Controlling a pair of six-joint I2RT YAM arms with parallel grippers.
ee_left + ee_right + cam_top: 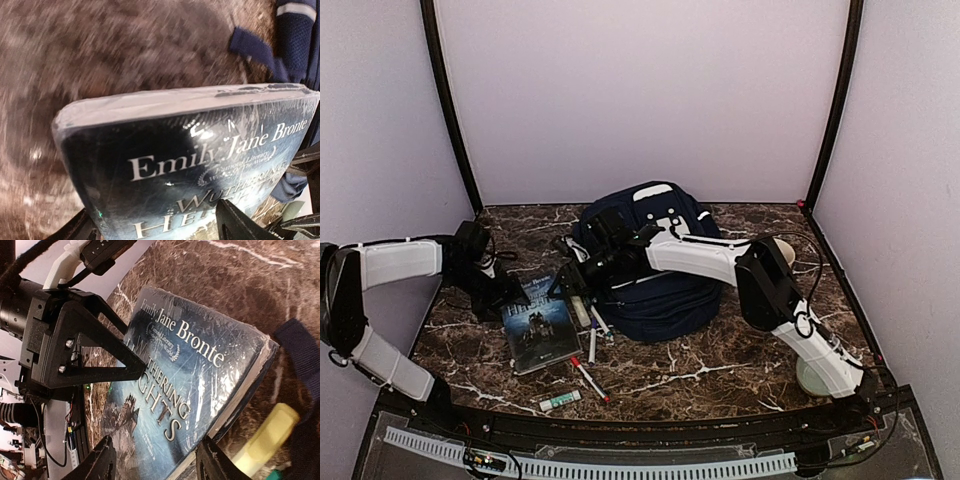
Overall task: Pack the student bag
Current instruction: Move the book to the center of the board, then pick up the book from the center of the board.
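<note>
I see the student bag at twelve o'clock on the table, the book at its eight. My left gripper straddles the book with its jaws wide, and I can't tell whether it grips. My right gripper is half-open with the book's edge between its jaws.

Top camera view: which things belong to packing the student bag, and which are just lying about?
Job: student bag, book, pens, green-white tube, yellow highlighter.
Lying about: pale round object right of the bag, too unclear to name.

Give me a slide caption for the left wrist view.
Wrapped Emily Bronte novel fills the frame, marble table and navy backpack behind.
</note>
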